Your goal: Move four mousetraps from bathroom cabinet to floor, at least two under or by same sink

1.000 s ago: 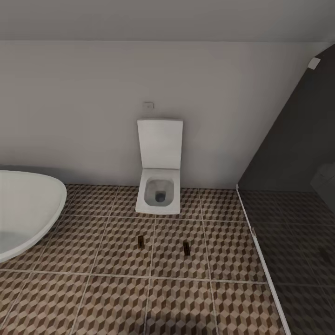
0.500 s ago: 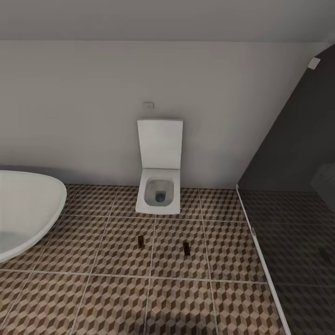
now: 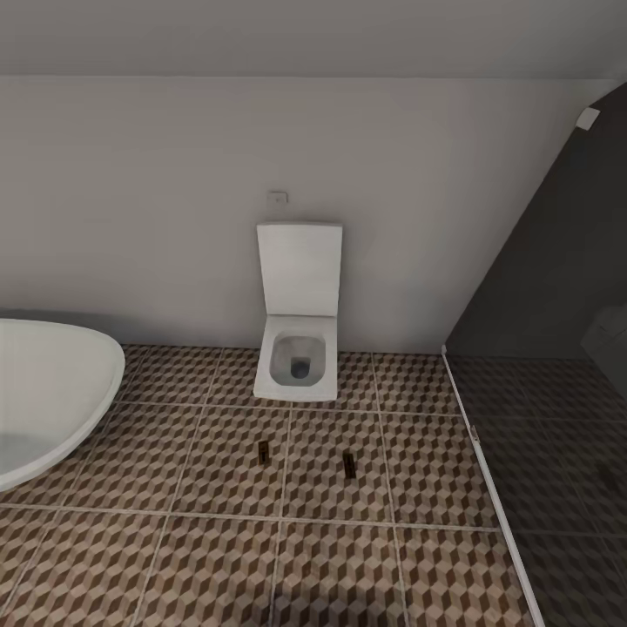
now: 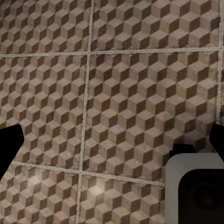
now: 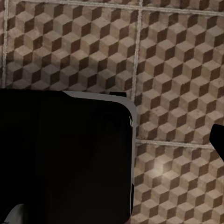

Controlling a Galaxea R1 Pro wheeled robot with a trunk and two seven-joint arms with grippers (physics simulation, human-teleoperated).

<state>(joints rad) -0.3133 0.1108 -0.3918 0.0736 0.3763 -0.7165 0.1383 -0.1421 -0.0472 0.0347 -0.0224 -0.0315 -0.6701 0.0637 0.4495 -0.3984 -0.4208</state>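
Both wrists point down at the cube-patterned floor [image 4: 121,93], left gripper [image 4: 112,144] spread wide, right gripper's opening impossible to tell, two mousetraps [image 3: 262,449] near the toilet [image 3: 298,348].

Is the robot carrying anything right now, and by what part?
Left hand: nothing, just brown-and-beige cube-patterned tiled floor between its spread fingers. Right hand: cannot be told; a large black block hides one side.

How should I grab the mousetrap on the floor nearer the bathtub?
Come straight down on the left mousetrap: it lies flat on the bathroom floor, so nothing sticks up to grab. Close across its narrow width, fingers on the long edges. Finer details are too small to tell.
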